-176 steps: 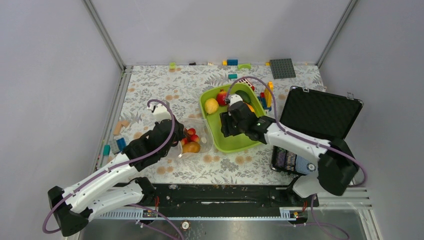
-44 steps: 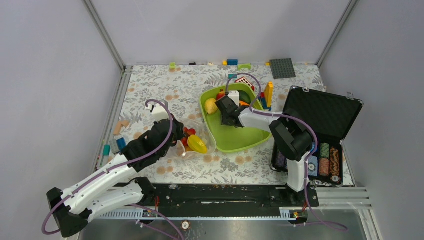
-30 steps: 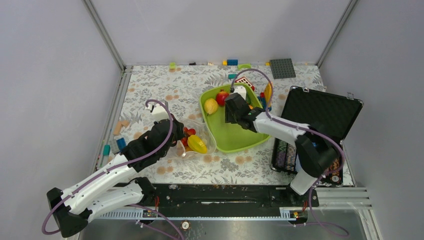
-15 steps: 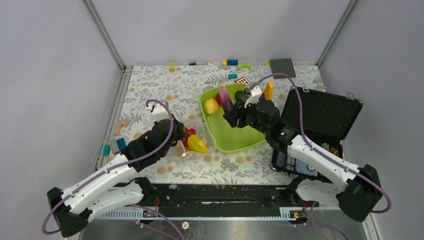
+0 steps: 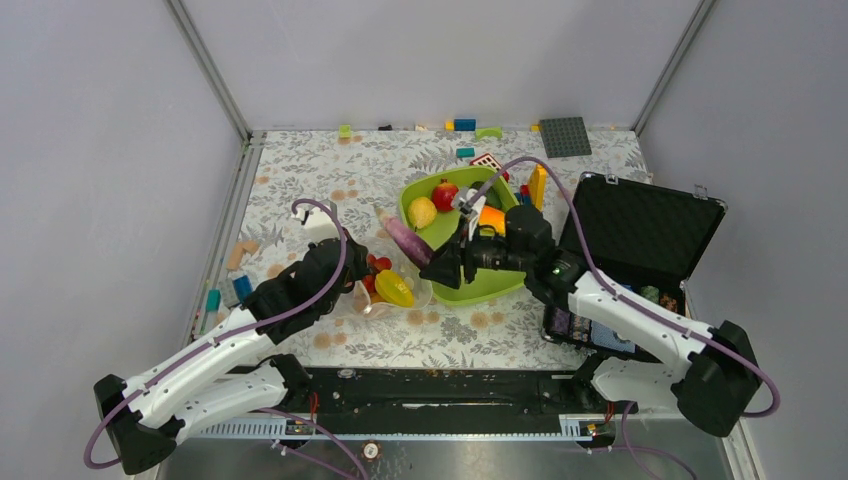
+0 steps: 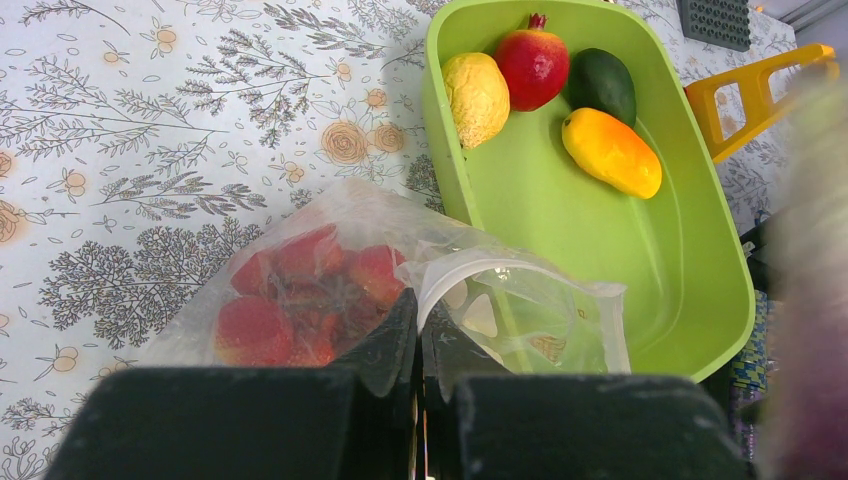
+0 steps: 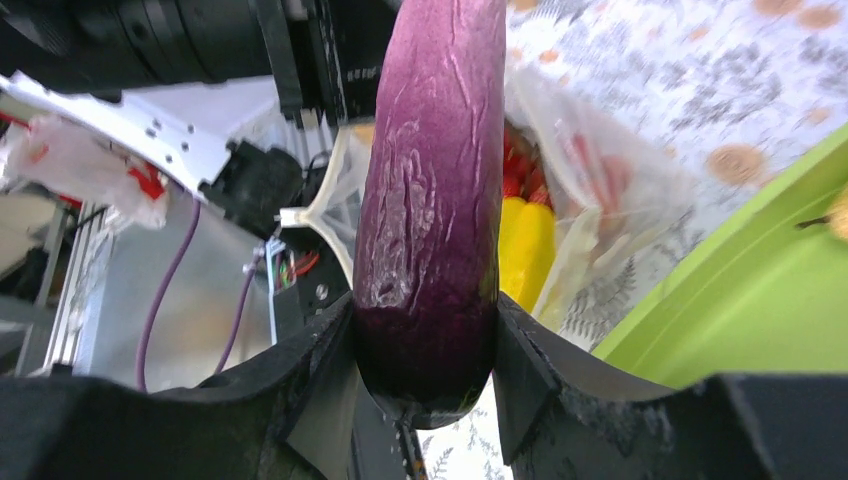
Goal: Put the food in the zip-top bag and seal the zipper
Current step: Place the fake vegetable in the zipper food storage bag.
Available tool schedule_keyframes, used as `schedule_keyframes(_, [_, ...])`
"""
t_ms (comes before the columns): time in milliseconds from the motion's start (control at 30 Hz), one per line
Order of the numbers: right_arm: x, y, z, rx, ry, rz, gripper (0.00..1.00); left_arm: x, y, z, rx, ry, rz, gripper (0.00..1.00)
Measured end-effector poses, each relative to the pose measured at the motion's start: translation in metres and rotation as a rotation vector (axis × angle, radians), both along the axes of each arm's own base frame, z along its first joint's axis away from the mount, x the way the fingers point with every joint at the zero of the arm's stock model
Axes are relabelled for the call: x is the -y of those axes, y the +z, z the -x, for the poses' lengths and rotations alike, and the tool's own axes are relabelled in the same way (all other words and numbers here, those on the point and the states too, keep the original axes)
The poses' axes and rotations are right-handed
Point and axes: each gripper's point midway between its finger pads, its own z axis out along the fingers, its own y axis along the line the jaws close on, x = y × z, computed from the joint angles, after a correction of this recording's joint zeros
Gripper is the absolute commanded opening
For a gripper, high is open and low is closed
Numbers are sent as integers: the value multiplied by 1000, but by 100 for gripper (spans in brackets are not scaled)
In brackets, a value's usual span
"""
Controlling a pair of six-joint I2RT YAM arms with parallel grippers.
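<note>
My left gripper (image 6: 418,312) is shut on the mouth edge of the clear zip-top bag (image 6: 330,235), and the zipper strip (image 6: 500,266) arches open beside it. Red fruit (image 6: 300,295) and a yellow starfruit (image 5: 395,290) lie inside the bag (image 5: 385,262). My right gripper (image 7: 424,322) is shut on the fat end of a purple eggplant (image 7: 435,170). It holds the eggplant (image 5: 407,241) tilted in the air above the bag's mouth, right of the left gripper (image 5: 356,283). A lemon (image 6: 476,86) and a pomegranate (image 6: 533,63) lie in the lime-green tray (image 6: 690,300).
The tray (image 5: 490,288) also holds a dark green fruit (image 6: 603,85) and an orange-yellow one (image 6: 611,152). An open black case (image 5: 640,232) stands at the right. A yellow block (image 5: 538,185), a grey baseplate (image 5: 565,136) and several small blocks (image 5: 464,125) sit at the back.
My right arm has lifted the eggplant out of the tray and carried it left and nearer, over the tray's rim to the bag's mouth. The left arm has stayed still on the bag.
</note>
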Motion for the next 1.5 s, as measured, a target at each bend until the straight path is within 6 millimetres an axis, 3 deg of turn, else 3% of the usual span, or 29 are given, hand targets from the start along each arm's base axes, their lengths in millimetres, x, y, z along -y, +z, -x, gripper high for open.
schedule_keyframes(167, [-15,-35,20,-31,104,133,29,0,0,0,0,0,0,0])
schedule_keyframes(333, [-19,-49,39,-12,180,212,29,0,0,0,0,1,0,0])
schedule_keyframes(733, [4,-79,46,-63,163,376,26,0,0,0,-1,0,-1,0])
schedule_keyframes(867, [7,-73,48,-108,154,409,26,3,0,1,-3,-23,-6,0])
schedule_keyframes(1067, [-5,-56,37,-213,120,469,25,24,7,8,29,-174,17,0])
schedule_keyframes(1500, [-32,-56,21,-505,-40,528,35,58,13,21,65,-385,22,0])
